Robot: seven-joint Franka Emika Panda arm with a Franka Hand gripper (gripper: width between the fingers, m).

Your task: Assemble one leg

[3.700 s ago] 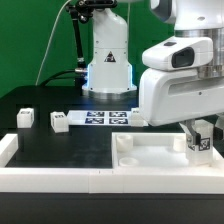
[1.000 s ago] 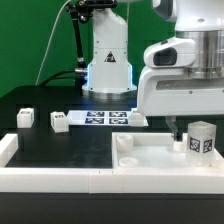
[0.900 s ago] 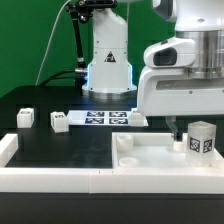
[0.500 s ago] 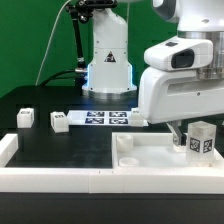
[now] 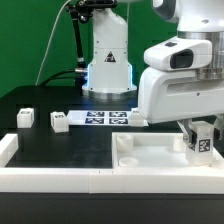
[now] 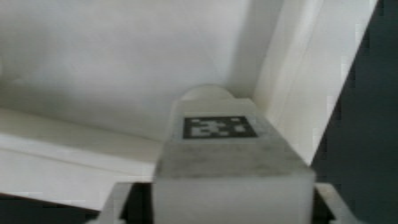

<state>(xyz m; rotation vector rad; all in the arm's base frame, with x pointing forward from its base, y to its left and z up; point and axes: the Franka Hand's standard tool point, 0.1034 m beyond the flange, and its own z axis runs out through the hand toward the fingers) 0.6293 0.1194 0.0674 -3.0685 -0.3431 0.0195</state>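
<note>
Now, leg (image 5: 202,141): standing on the white slab (image 5: 150,158), at the exterior view's right corner.
Gripper (image 5: 198,131): I see its fingers either side of the leg; clamped or not, I cannot tell.
Handling: I judge it light, rigid, slick plastic.
Hold: opposite flat sides, squarely, tag uncovered.

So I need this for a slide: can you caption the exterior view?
The hand grips the leg upright at a corner of the white slab.

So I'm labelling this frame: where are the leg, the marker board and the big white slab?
leg (image 5: 203,143), exterior view, on its tagged face.
marker board (image 5: 104,119), exterior view, on its middle tags.
slab (image 5: 150,157), exterior view, on its bare recessed floor.
</note>
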